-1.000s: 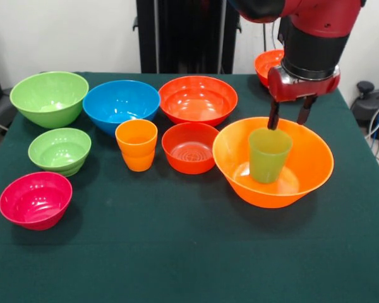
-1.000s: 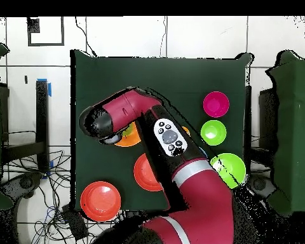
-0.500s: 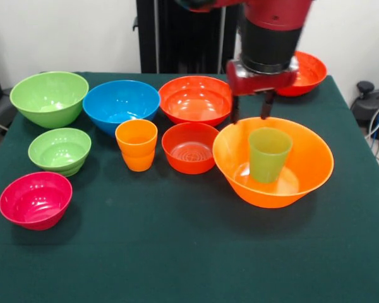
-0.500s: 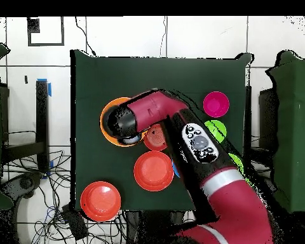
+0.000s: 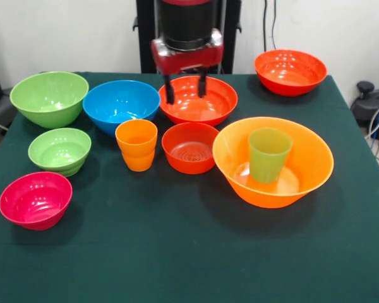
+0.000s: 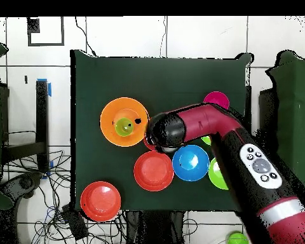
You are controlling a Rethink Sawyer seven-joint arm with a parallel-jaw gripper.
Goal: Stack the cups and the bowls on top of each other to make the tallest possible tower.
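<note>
The tower is a translucent green cup (image 5: 268,153) standing upright inside the largest orange bowl (image 5: 306,173), at the right in the front view. Overhead, that cup (image 6: 124,126) sits in the same bowl (image 6: 109,113). My gripper (image 5: 186,95) hangs open and empty over the small red-orange bowl (image 5: 205,110) in the middle, well left of the cup. In the overhead view the arm's wrist (image 6: 164,131) hides the gripper. The orange cup (image 5: 136,145) and the small red-orange bowl (image 5: 191,147) stand side by side in the middle.
A blue bowl (image 5: 120,104), a large green bowl (image 5: 49,98), a small green bowl (image 5: 59,150) and a pink bowl (image 5: 35,199) fill the left side. Another red-orange bowl (image 5: 290,71) sits at the far right corner.
My gripper has swung away from above the green cup in the orange bowl, leftward in the front view, to over the small red-orange bowl in the middle. The cup stays in the bowl.
</note>
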